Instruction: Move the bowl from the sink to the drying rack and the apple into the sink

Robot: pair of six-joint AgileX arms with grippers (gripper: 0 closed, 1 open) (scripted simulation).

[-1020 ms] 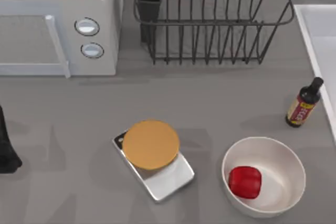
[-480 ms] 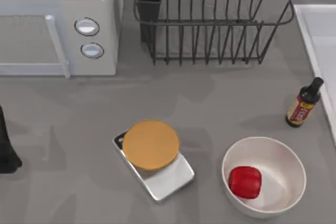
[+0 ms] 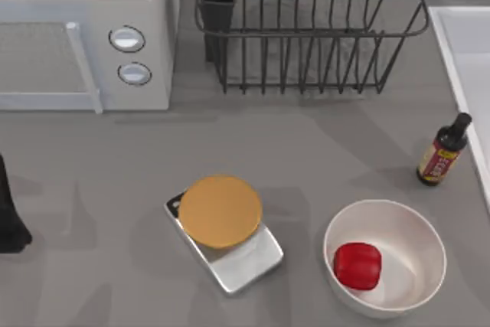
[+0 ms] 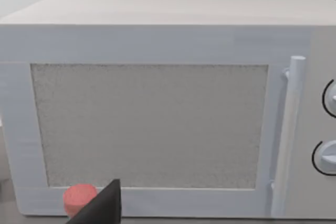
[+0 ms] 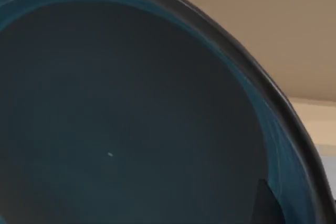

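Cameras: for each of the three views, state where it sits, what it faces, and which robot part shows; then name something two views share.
Top view: overhead, facing down on drying rack, apple in white bowl; left arm at left edge.
Left wrist view: facing microwave; dark left gripper tip.
Right wrist view: close against bowl.
Shared: the microwave.

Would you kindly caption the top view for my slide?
Apple sits in white bowl near scale; drying rack stands bare beside microwave.
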